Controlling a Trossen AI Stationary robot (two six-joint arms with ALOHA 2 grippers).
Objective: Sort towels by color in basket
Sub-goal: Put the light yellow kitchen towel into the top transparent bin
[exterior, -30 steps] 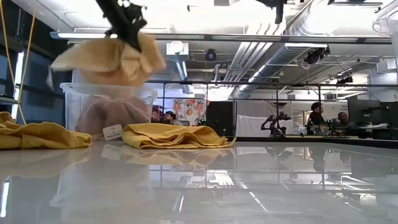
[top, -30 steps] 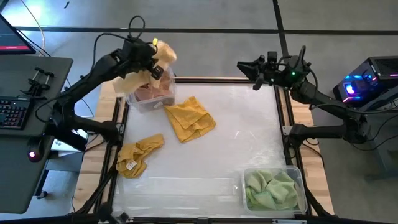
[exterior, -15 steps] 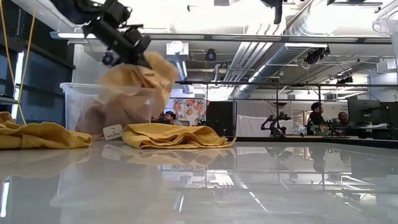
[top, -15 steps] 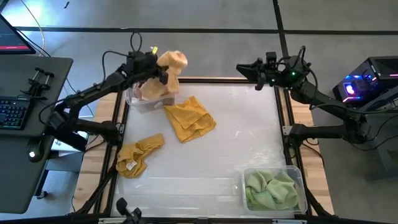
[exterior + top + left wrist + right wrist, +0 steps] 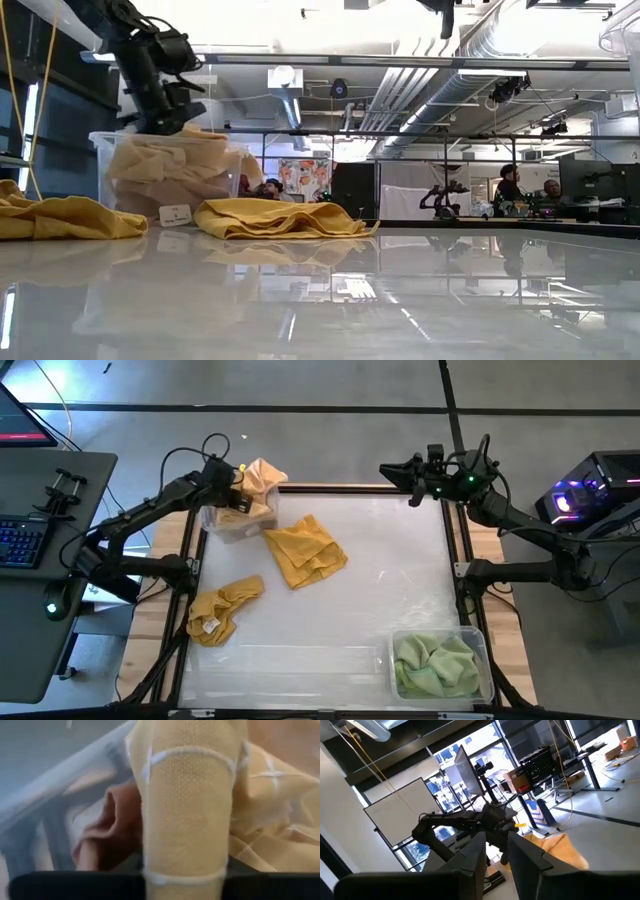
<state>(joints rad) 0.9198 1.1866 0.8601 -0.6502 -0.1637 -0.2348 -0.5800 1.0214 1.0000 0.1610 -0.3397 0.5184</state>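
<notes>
Waffle-weave peach towel (image 5: 262,478) drapes in soft folds over the clear plastic bin (image 5: 222,528) at the table's far left corner (pinkish cloth beneath); left gripper (image 5: 238,495) sits on it, its grip unclear. Right gripper (image 5: 402,467) hovers narrowly parted, empty

Dark desk (image 5: 75,480) left of the white table (image 5: 400,610), w/ keyboard (image 5: 22,545) at its left edge & a red-lit screen corner (image 5: 20,420) far-left. Right of table: computer case (image 5: 590,495) w/ blue-purple glow, on grey floor. Low view looks into a workshop bkgd: ceiling ducts (image 5: 470,70), a poster (image 5: 305,178), a small tripod rig (image 5: 440,200), & seated people (image 5: 510,185) far right.
</notes>
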